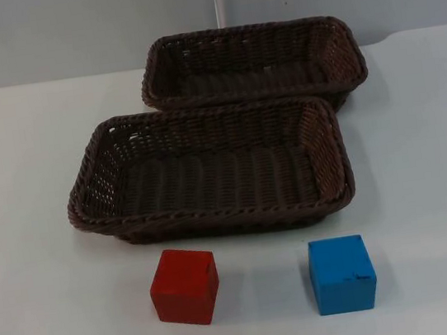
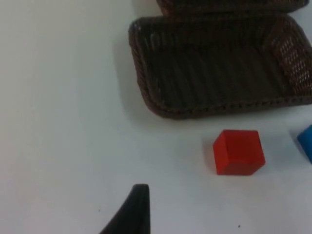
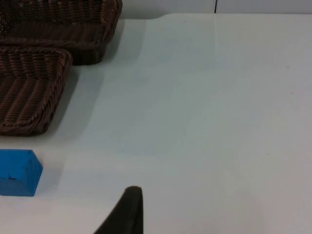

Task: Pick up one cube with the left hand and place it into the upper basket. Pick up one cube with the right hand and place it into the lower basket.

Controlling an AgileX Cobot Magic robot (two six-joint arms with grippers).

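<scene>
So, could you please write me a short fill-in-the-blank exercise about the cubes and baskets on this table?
1. The cube left of the blue cube is ____.
2. The number of wicker baskets on the table is ____.
3. The red cube sits in front of the ____ basket.
4. Both baskets hold ____ cubes.

Missing words: red; two; lower; no

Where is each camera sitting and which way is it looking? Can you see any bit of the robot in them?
Top view: fixed above, looking down and forward at the upper basket, lower basket, red cube and blue cube; nothing of the robot.
Left wrist view: on the left arm, looking along its claw at the red cube and lower basket; one black fingertip.
Right wrist view: on the right arm, facing the blue cube and white table; one black fingertip.
All three share the lower basket and blue cube.
</scene>
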